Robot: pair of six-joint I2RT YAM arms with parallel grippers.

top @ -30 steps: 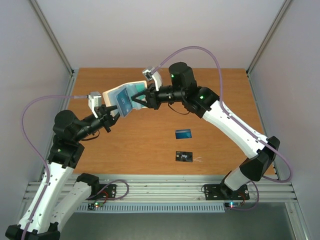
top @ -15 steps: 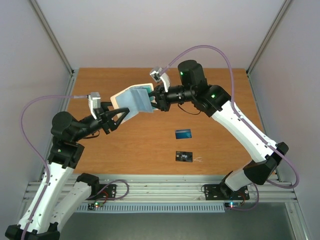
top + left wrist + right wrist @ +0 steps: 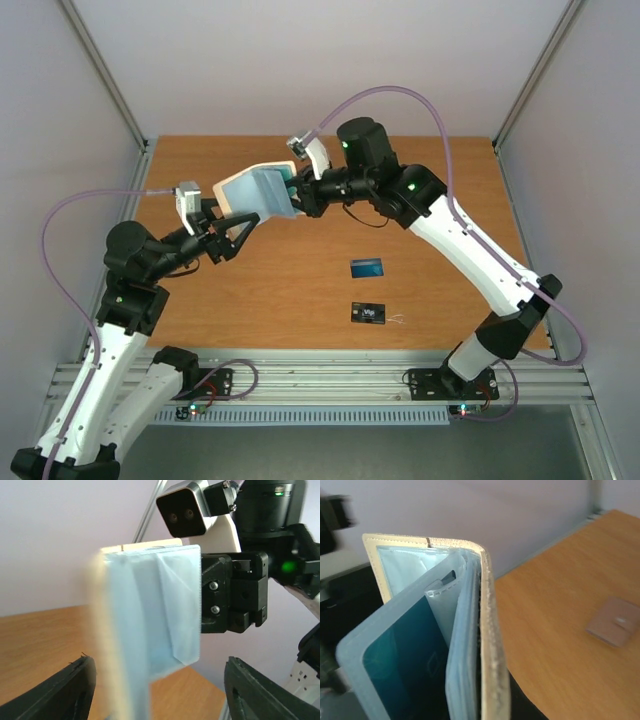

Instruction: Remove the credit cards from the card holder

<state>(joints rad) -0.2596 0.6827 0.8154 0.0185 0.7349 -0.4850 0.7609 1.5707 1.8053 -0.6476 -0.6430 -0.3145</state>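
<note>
My right gripper (image 3: 296,195) is shut on one edge of the card holder (image 3: 254,189) and holds it in the air above the back left of the table. The card holder (image 3: 470,630) is pale grey-blue with a beige rim and hangs part open. A teal-green card (image 3: 405,665) sits in its clear pocket. My left gripper (image 3: 234,234) is open just below and in front of the card holder (image 3: 150,610); its fingers (image 3: 70,690) stand wide on either side and do not touch it. A blue card (image 3: 367,267) and a black card (image 3: 368,314) lie on the table.
A small mauve-brown pouch (image 3: 615,621) lies on the wooden table (image 3: 440,200) under my right arm. Grey walls and metal posts close in the table on three sides. The arm bases sit on the rail (image 3: 320,385) at the near edge.
My left gripper has opened and let go of the card holder. My right gripper has kept the holder, swinging it a little right and then back left.
</note>
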